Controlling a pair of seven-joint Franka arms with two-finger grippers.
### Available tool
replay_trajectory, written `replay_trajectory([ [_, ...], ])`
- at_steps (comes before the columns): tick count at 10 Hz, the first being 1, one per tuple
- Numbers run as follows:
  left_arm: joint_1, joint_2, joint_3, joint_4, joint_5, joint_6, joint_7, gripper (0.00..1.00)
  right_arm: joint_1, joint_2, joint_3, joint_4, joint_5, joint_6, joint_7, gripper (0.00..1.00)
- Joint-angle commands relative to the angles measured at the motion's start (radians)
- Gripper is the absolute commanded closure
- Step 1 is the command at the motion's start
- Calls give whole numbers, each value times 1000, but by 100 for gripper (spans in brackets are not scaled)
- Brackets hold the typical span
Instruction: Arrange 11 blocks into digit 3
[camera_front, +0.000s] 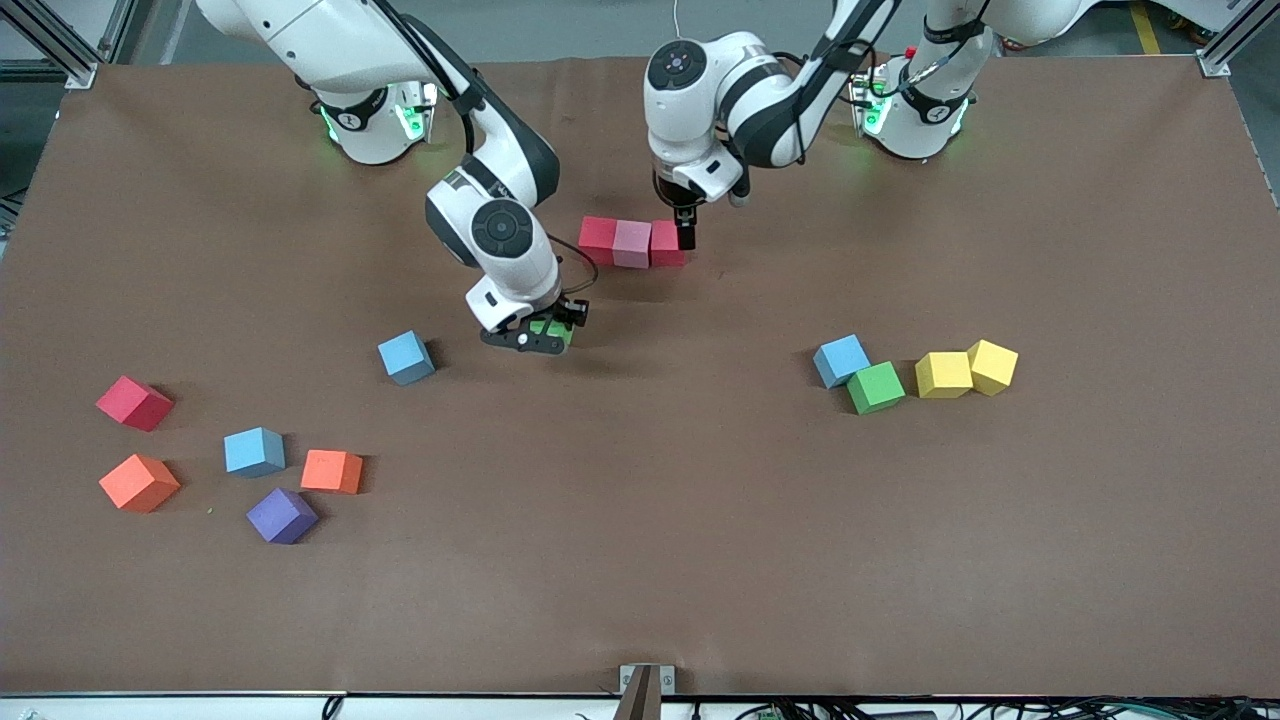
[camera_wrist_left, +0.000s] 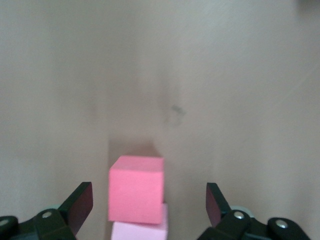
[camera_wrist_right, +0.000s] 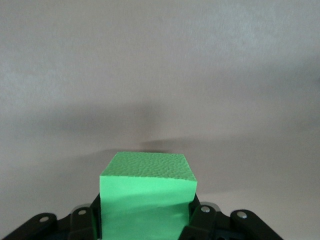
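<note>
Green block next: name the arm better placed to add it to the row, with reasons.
Right. The right gripper is already shut on the green block, close to the red-pink-red row. The left gripper stands open at the row's end red block, holding nothing.

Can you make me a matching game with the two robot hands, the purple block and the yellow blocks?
1. left gripper
2. right gripper
3. purple block
4. two yellow blocks

A. touching each other, toward the left arm's end
B. open, over the red-pink-red row
C. shut on the green block
D. among the loose blocks toward the right arm's end, the nearest to the front camera

Pairs: 1-B, 2-C, 3-D, 4-A
</note>
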Motion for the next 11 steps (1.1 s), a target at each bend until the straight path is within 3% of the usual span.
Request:
replay_trajectory([
  [1, 118, -74, -1, -62, 12, -24, 195, 0, -11, -56, 35, -90, 15, 77, 72, 100],
  [7, 447, -81, -3, -54, 33, -29, 884, 0, 89, -55, 41, -134, 12, 141, 131, 100],
  [11, 550, -16, -3, -46, 35, 78, 1259, 0, 132, -56, 35, -139, -2, 145, 128, 100],
])
